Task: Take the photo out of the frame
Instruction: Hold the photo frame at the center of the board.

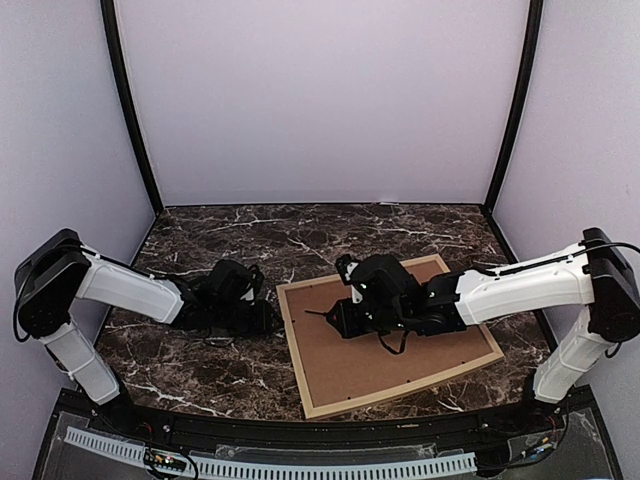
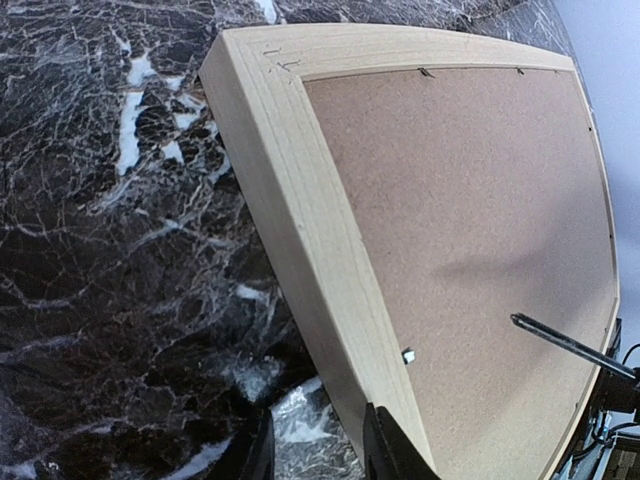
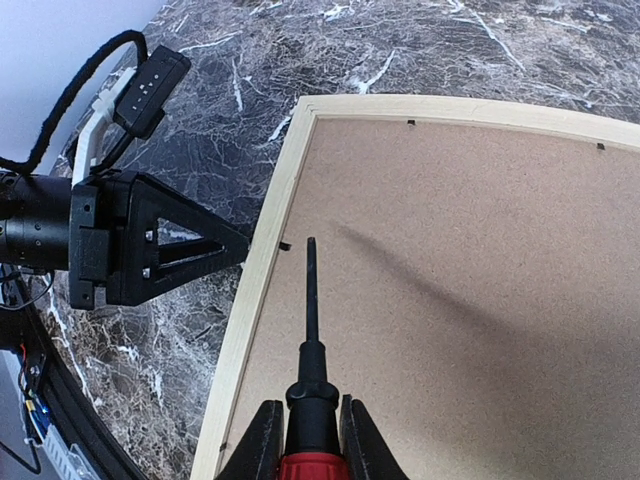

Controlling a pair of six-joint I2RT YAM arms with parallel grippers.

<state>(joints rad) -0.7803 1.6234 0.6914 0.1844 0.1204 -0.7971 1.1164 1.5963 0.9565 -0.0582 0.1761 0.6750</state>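
Right fingers (image 3: 310,418) closest to the lens, clamped tight on a screwdriver (image 3: 310,300) with a red handle and black shaft. Shaft lies low over the backing board (image 3: 480,300). Its tip sits just inside the left rail of the frame (image 3: 250,300), near a small dark tab (image 3: 285,245).

Left fingers (image 2: 318,452) stand partly apart with nothing between them, bare table showing in the gap. They sit just beside the outer wall of that same left rail; whether they touch it I cannot tell.

Edges: frame lies flat, skewed, right of centre under the right arm. Near-left corner comes close to the table's front edge. Bare table behind it and off to the left past the left arm.

Frame is thin, pale natural wood, back side up. Plain brown board fills the opening, with more small tabs along the inner edge. Photo not visible from this side.

Table (image 1: 400,235) is dark marble with white veins. Pale lilac walls (image 1: 320,100) on three sides, with black posts in the back corners.
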